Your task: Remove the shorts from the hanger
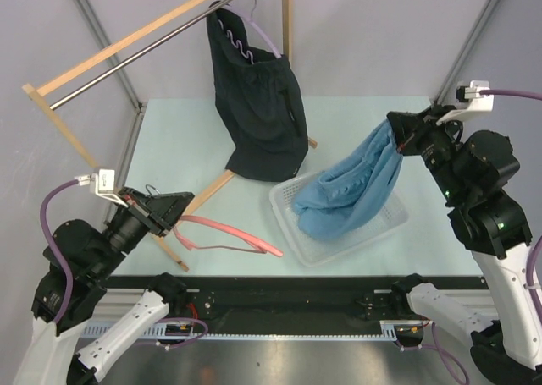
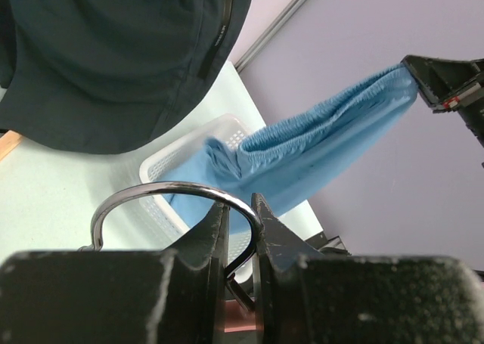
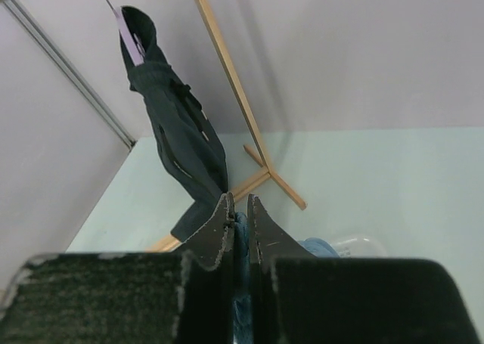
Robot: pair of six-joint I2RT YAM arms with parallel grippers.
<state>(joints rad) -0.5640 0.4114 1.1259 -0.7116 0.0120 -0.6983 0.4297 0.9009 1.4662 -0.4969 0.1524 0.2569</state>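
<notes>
Dark navy cloth shorts [image 1: 258, 106] hang on a thin lilac hanger [image 1: 266, 35] from a metal rail [image 1: 127, 61], behind a white plastic basket [image 1: 288, 231]. Above the basket, the right gripper [image 1: 394, 140] pinches soft light blue cloth shorts [image 1: 356, 190]. Their low end lies in the basket. Left of the basket, the left gripper [image 1: 179, 214] holds a flat pink plastic hanger [image 1: 222, 226].

From the left wrist, the fingers [image 2: 272, 230] sit narrow, shut on the pink hanger's shiny wire hook [image 2: 174, 189], with the basket behind.

From the right wrist, the fingers [image 3: 215, 230] squeeze blue cloth, and the dark shorts hang beyond the basket.
</notes>
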